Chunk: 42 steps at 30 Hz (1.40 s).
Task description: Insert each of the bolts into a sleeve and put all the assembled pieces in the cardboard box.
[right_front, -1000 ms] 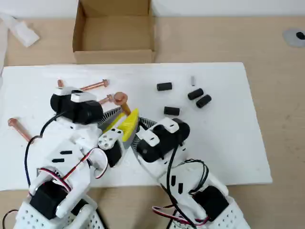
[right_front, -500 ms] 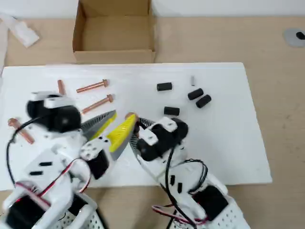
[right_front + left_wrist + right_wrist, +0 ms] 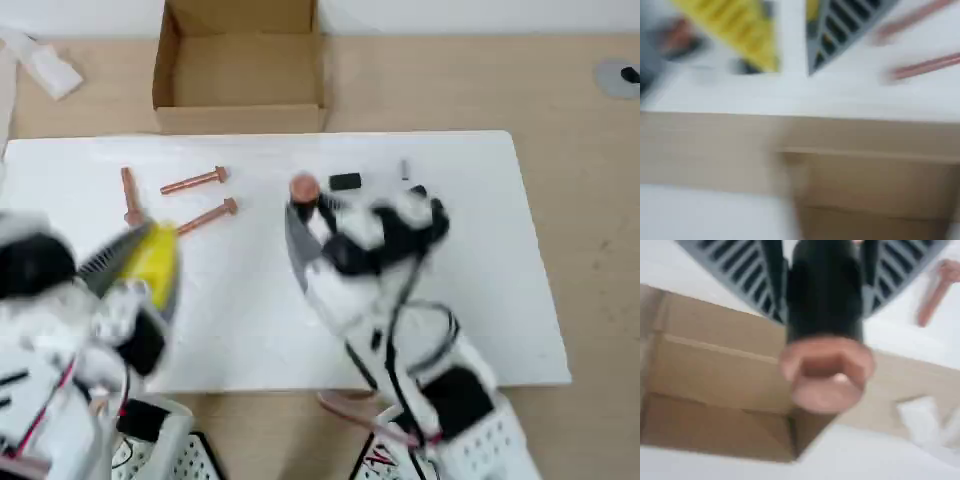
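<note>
On the white mat, around its middle, the right gripper is clamped on a black sleeve with a copper bolt sticking out of it, held short of the cardboard box; a loose sleeve sits just beside; the left gripper hangs over the mat's left side, yellow and grey jaws apart, gripping nothing; three loose bolts lie between it and the box.

Copper bolt, black sleeve
</note>
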### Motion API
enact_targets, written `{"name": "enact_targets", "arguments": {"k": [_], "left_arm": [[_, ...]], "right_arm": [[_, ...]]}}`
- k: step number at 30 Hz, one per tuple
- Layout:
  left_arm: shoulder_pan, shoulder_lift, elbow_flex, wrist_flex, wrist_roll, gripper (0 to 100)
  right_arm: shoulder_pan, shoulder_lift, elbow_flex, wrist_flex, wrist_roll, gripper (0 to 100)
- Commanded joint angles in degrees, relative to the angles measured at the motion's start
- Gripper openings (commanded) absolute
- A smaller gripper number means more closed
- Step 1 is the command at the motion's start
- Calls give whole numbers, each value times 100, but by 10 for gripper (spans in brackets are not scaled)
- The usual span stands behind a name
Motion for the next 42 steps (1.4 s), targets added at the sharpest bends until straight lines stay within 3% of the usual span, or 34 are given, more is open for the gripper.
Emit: {"name": "enact_targets", "arguments": {"k": [1, 13, 25, 33, 42], "left_arm": [[-1090, 523, 105, -176, -255, 4], [-2523, 963, 1284, -325, -615, 4], [-2620, 901, 1934, -325, -941, 5], [-2611, 901, 1960, -325, -941, 5], [-2585, 901, 1960, -325, -914, 6]], "right_arm": [[374, 2290, -2237, -185, -237, 9], [646, 7345, -7591, 501, -211, 9], [1182, 11451, -11354, 501, -220, 9], [1499, 13244, -12840, 510, -211, 9], [1499, 13859, -13024, 510, 79, 12]]}}
